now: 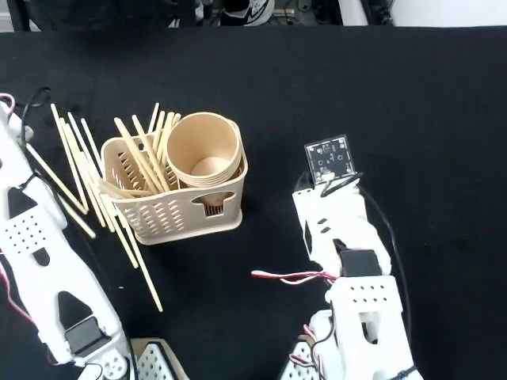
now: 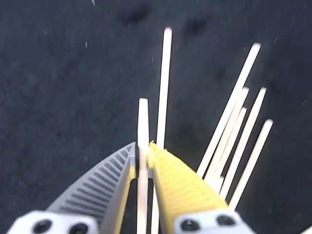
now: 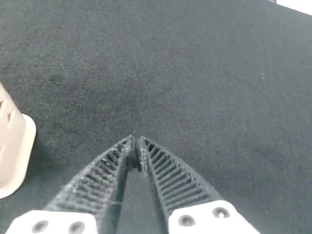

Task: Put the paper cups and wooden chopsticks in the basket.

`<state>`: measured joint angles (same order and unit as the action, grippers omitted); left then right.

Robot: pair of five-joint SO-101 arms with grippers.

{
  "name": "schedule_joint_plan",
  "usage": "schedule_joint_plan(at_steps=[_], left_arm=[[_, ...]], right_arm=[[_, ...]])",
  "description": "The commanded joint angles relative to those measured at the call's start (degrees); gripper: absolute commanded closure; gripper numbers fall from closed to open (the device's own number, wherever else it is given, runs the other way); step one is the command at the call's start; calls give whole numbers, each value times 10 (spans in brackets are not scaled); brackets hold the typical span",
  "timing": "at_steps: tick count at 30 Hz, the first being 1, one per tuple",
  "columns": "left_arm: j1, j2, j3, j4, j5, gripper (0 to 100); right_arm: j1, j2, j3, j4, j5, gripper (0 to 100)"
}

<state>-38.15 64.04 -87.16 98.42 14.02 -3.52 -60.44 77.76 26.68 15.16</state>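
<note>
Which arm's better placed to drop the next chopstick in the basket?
Left. The left tool is shut on a chopstick, loose chopsticks beside it. The right tool is shut, empty, over the table past the basket.

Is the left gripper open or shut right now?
Shut: the left gripper pinches one chopstick between its closed fingertips.

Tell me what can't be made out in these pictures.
- High view: the paper cups are nested, so their count is hidden.
- High view: the loose chopsticks overlap, too tangled to count.
- Right wrist view: the basket is cut off by the picture's edge; just a corner shows.
- Left wrist view: the held chopstick has its near end hidden inside the left gripper.
</note>
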Motion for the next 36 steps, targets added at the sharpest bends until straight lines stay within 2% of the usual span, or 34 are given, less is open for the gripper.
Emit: schedule_joint_plan(at_steps=[1,10,16,24,36], left_arm=[[-7,-4,-27,-59,7,970],[-23,81,-10,-147,5,960],[-24,94,-11,-141,5,762],[-22,94,-85,-105,8,768],[-14,123,-65,-113,10,769]], right_arm=[[6,-5,-8,-11,5,985],[6,-5,-8,-11,5,985],[6,-5,-8,-11,5,985],[4,-5,-8,-11,5,985],[4,-5,-7,-11,5,985]])
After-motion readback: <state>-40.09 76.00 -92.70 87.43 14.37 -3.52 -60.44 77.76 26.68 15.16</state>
